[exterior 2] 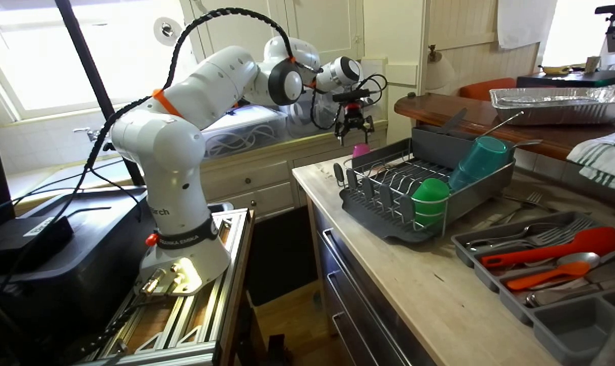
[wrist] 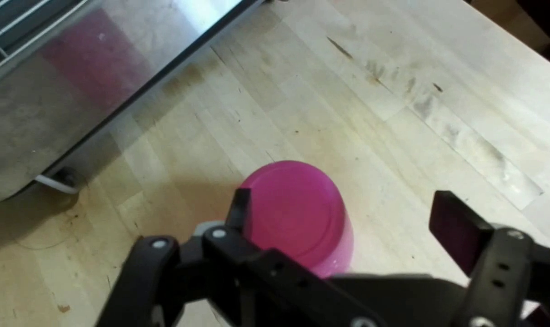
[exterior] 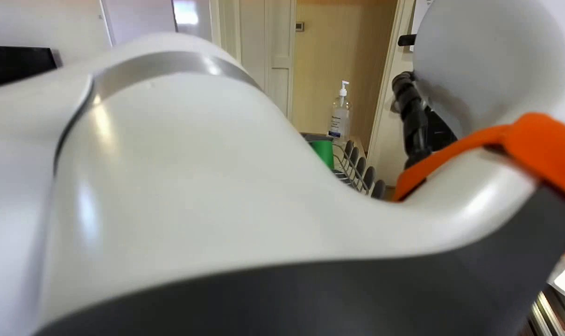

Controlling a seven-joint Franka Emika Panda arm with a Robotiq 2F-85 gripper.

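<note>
beside the dish rack (exterior 2: 472, 201), my gripper (wrist: 347, 220) hangs spread apart above the pink cup (wrist: 295, 209); i judge it light, smooth, slightly springy, best held by its sides.

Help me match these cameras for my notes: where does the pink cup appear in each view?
In an exterior view: the pink cup is slightly right of and above centre, just below the gripper.
Wrist view: the pink cup is just below centre, partly hidden by the gripper.
In an exterior view: not visible; the robot arm fills most of the picture.
Shared landmark: the dish rack, in all three views.
</note>
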